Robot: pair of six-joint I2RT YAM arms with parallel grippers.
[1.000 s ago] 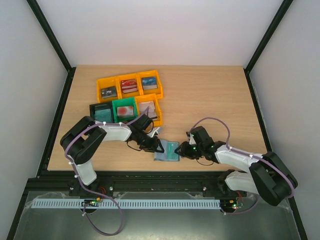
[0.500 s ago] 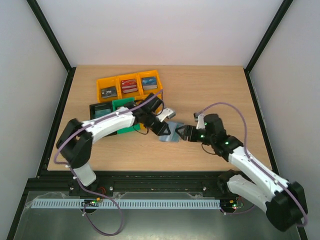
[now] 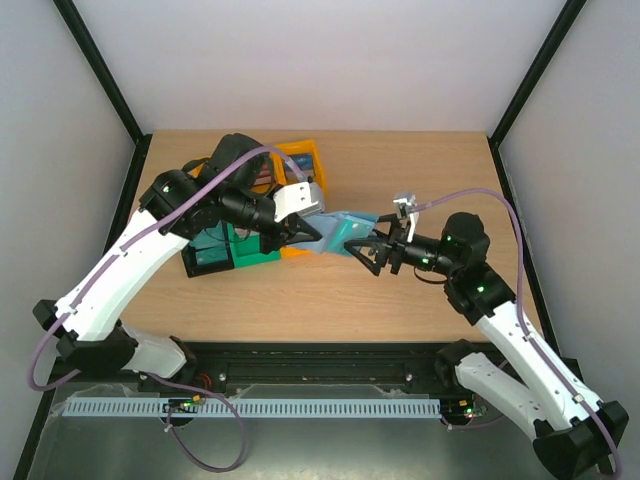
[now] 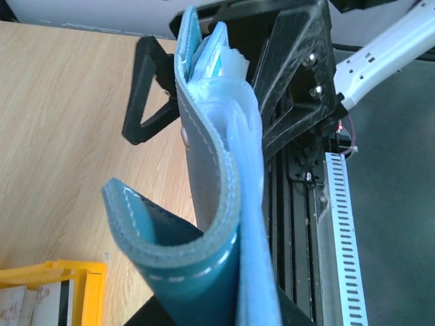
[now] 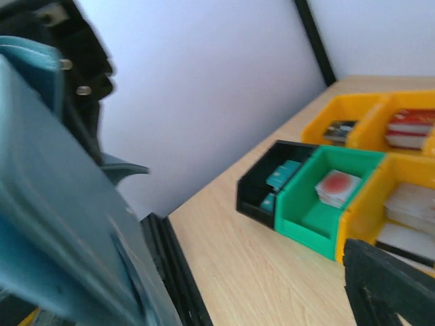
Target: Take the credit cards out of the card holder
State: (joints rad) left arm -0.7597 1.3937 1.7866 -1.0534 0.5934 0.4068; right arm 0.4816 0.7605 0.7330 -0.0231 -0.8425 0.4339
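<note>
The teal card holder hangs in the air over the middle of the table, folded over, its pale blue inner sleeves showing. My left gripper is shut on its left end. My right gripper is open, with one black finger on each side of the holder's far end; in the right wrist view the holder fills the left and one finger shows at the lower right. Something thin and pale sticks out of the sleeves; I cannot tell whether it is the credit cards.
Two rows of small bins stand at the back left: orange bins, a green bin with a red-and-white card, and a black bin with teal cards. The left arm reaches over these bins.
Both arms rose from the table's near edge toward the middle. The left gripper tightened and carried the holder up. The right gripper opened wide.
</note>
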